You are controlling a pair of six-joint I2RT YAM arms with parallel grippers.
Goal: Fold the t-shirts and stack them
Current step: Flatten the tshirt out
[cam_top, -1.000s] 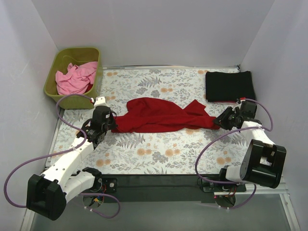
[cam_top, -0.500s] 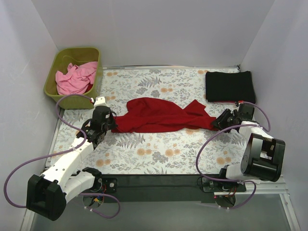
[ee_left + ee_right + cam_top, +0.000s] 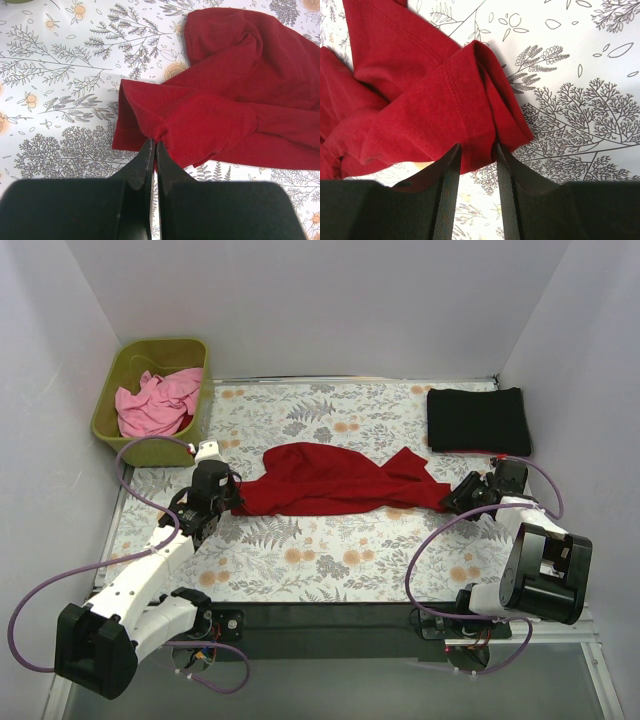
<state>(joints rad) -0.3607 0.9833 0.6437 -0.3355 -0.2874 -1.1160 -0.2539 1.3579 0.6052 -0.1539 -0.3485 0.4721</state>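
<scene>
The dark red t-shirt [image 3: 330, 480] lies crumpled and stretched left to right across the middle of the table. My left gripper [image 3: 236, 496] is shut on a pinch of its left edge [image 3: 154, 142], held up above the table. At the shirt's right end, my right gripper [image 3: 452, 498] is open. Its fingertips [image 3: 454, 155] straddle a folded hem [image 3: 485, 105] that rests on the table. A folded black t-shirt [image 3: 478, 418] lies at the far right. A light pink t-shirt [image 3: 155, 400] is bunched in the bin.
An olive-green bin [image 3: 105, 405] stands at the far left corner. A floral table cloth [image 3: 330, 560] covers the table. White walls close in on the left, back and right. Purple cables loop beside both arms.
My right gripper's jaws have spread apart at the shirt's right end, and the right arm has come down slightly toward the table. The left gripper and the shirt stay put.
</scene>
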